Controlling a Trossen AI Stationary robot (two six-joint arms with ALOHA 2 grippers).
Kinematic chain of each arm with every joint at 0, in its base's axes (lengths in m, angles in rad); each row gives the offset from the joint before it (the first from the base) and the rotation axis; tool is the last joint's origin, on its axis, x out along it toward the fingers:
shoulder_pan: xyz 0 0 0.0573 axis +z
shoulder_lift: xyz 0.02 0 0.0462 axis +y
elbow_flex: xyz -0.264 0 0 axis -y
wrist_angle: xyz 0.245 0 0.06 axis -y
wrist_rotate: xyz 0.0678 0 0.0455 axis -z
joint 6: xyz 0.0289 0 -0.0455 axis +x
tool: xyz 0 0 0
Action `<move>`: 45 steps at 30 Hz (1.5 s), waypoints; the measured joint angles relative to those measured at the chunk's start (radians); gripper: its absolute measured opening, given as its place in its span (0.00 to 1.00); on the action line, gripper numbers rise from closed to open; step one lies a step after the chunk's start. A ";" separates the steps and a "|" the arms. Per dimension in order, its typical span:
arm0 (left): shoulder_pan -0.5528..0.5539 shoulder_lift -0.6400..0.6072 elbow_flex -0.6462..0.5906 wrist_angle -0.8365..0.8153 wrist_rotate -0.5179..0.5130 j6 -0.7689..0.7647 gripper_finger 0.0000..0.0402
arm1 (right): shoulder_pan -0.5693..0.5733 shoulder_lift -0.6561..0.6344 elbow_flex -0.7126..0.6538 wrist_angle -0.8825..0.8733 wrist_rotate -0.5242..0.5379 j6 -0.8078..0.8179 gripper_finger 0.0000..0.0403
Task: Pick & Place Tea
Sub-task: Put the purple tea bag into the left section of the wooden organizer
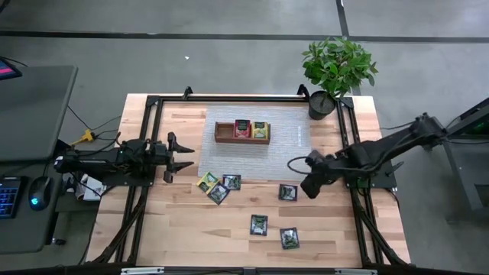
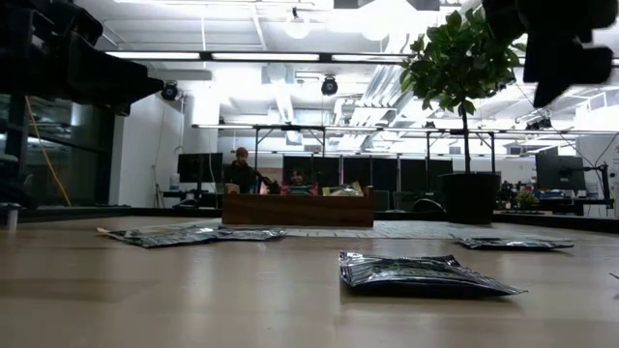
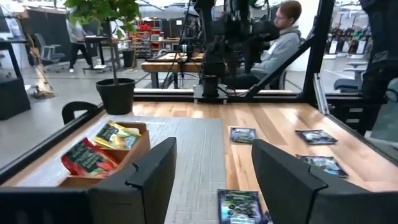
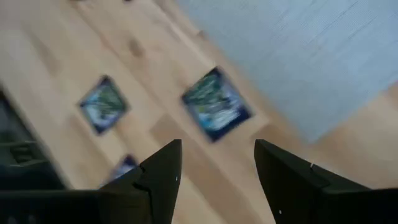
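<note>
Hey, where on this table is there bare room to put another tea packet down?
Free: the wood strip in front of the left hand, and the mat between the wooden tray and the plant pot. Crowded: the packet cluster mid-table, the packet beside the right hand, and the front pair.

Open tool (image 4: 214, 163) above tea packets (image 4: 216, 104)

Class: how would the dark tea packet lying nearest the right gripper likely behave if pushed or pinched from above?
The dark tea packet lies thin and flat, so it probably slides instead of tipping. Packets look crinkled in the low view, suggesting floppiness. The open right gripper may struggle to catch an edge.
</note>
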 joint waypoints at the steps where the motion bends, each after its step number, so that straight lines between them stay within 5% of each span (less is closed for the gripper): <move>1: 0.000 0.000 0.000 0.000 0.000 -0.014 0.52 | 0.000 -0.017 -0.040 0.054 -0.011 0.030 0.49; 9: 0.000 0.000 0.000 0.003 -0.008 -0.121 0.52 | -0.001 0.009 -0.223 0.249 -0.054 0.290 0.49; 18: 0.000 0.003 0.000 0.030 -0.120 -0.143 0.52 | -0.001 0.064 -0.230 0.255 -0.045 0.208 0.41; 25: 0.000 0.079 0.000 0.068 -0.136 -0.173 0.52 | 0.000 0.065 -0.230 0.249 0.006 0.147 0.20; 29: 0.000 0.168 0.000 0.162 -0.139 -0.173 0.52 | 0.000 0.065 -0.229 0.258 0.015 0.097 0.03; 36: 0.000 0.413 0.020 0.328 -0.130 -0.176 0.52 | -0.001 0.089 -0.229 0.284 -0.025 0.053 0.01; 45: 0.000 0.803 0.210 0.336 -0.064 -0.164 0.52 | 0.002 0.222 -0.229 0.325 -0.083 0.095 0.00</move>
